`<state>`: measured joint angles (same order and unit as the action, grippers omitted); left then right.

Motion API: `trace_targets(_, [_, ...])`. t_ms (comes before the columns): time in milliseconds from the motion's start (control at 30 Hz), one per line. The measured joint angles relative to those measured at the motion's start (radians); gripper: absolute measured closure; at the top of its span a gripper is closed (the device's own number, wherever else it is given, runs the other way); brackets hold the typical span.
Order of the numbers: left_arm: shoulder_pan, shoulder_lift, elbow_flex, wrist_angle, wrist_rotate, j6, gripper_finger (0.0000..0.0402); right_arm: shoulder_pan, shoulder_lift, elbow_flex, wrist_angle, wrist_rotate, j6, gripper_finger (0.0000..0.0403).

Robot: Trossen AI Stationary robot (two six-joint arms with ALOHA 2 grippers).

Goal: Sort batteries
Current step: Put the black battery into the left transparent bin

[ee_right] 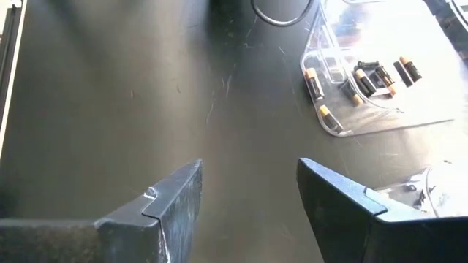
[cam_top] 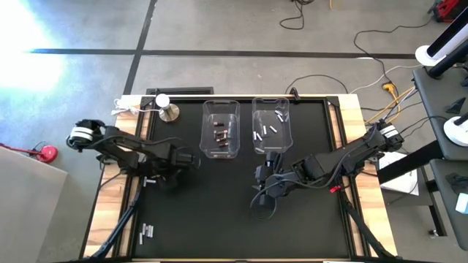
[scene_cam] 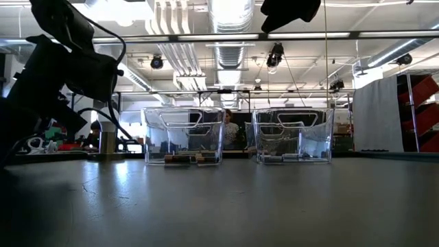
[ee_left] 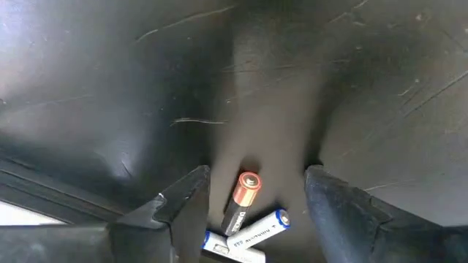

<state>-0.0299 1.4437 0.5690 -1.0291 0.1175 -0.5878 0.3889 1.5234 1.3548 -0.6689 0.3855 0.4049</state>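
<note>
Only faint print shows: the white battery (ee_left: 257, 228) seems to carry "AAA", and the black-and-copper battery (ee_left: 242, 201) bears white lettering too blurred to read.

Batteries (ee_left: 245, 212) flat, partly sorted

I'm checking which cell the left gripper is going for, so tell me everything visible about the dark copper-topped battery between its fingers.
The dark battery is a small cylinder with a black body, a copper-orange band at one end and white lettering too small to read. It lies flat on the black mat, between the open fingers of the left gripper, which do not touch it. Its black end rests against two white-and-blue batteries beside it. It looks intact and unheld.
</note>
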Motion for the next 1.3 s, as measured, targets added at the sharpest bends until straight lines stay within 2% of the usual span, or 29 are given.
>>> trace_targets(400, [-0.027, 0.046, 0.005, -0.055, 0.043, 0.002, 0.0273, 0.000, 0.000, 0.000, -0.003, 0.000, -0.005, 0.0188])
trace_targets(867, [-0.062, 0.047, -0.006, -0.044, -0.010, 0.039, 0.0294, 0.000, 0.000, 0.000, -0.003, 0.000, -0.025, 0.0188])
trace_targets(1133, [-0.063, 0.046, -0.006, -0.015, -0.018, 0.063, 0.0380, -0.009, 0.000, 0.000, -0.002, 0.001, -0.025, 0.0188])
trace_targets(1300, [-0.070, 0.044, -0.006, -0.013, -0.028, 0.077, 0.0388, -0.016, 0.000, 0.000, -0.001, 0.001, -0.035, 0.0188])
